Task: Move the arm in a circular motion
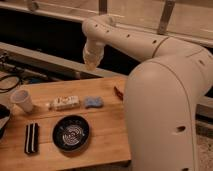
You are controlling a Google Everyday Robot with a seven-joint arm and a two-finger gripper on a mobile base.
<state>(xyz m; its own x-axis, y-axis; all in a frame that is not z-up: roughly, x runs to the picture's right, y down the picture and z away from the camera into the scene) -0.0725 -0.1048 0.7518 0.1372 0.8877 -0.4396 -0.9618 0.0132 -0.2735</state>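
So the big cream-white arm is taking up most of the right side of the shot. The fat lower link is filling the foreground, and the upper link, with its row of little dark holes, is stretching up and left to a rounded joint near the top. From there the wrist is pointing straight down and the gripper is hanging off the end of it. It's sitting in the air over the far edge of the wooden table, against the dark background, well above everything and touching nothing. Honestly I can't tell whether the pincer is wide or narrow; it's just reading as a pale lump from here. The stuff on the table is all lying apart from the arm's tip. A white cup is standing upright near the left edge. A white packet is lying on its side near the middle, with a blue sponge just beside it on the right. A round black dish is sitting nearer the front, and a black bar with a pale stripe is lying to its left. A small red thing is peeking out at the table's right edge, partly hidden behind the arm. Some dark cables are lying off the back-left corner.
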